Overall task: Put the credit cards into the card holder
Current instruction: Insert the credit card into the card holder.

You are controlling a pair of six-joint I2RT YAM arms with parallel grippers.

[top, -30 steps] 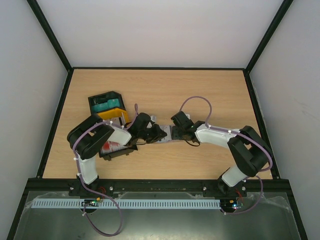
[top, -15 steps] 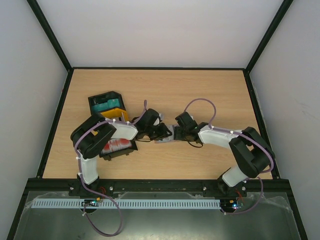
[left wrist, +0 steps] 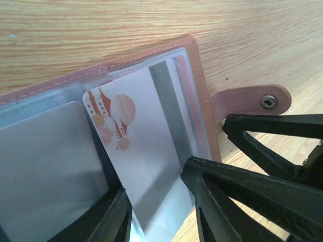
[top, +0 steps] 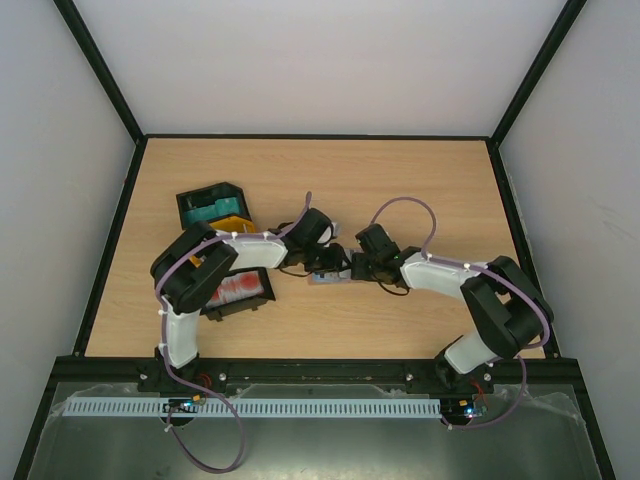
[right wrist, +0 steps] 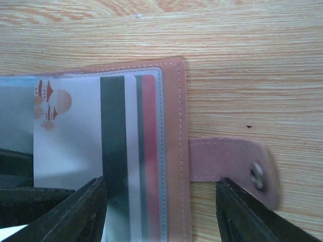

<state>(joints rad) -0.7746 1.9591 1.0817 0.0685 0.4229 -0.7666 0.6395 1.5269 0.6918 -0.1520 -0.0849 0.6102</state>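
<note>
The card holder [left wrist: 202, 85] lies open on the table, brown-edged with clear sleeves; it also shows in the right wrist view [right wrist: 174, 126] and the top view [top: 328, 281]. My left gripper [left wrist: 154, 181] is opening around a whitish credit card [left wrist: 136, 151] with a red-orange drawing, its far end lying over the sleeves. The same card shows in the right wrist view [right wrist: 65, 146]. A card with black and red stripes [right wrist: 128, 151] sits in the sleeve. My right gripper [right wrist: 161, 217] is open, straddling the holder's right edge and snap tab [right wrist: 227, 159]. Both grippers [top: 325, 263] [top: 353, 267] meet mid-table.
A black tray with teal cards [top: 208, 205] and a yellow tray [top: 236, 226] stand at the back left. A second black tray [top: 242, 291] with a red-and-white card lies near the left arm. Black frame rails edge the table.
My left arm has swung right and away from the near tray, bringing the card onto the holder. The right gripper has shifted slightly. The near tray's red-and-white card is more uncovered.
</note>
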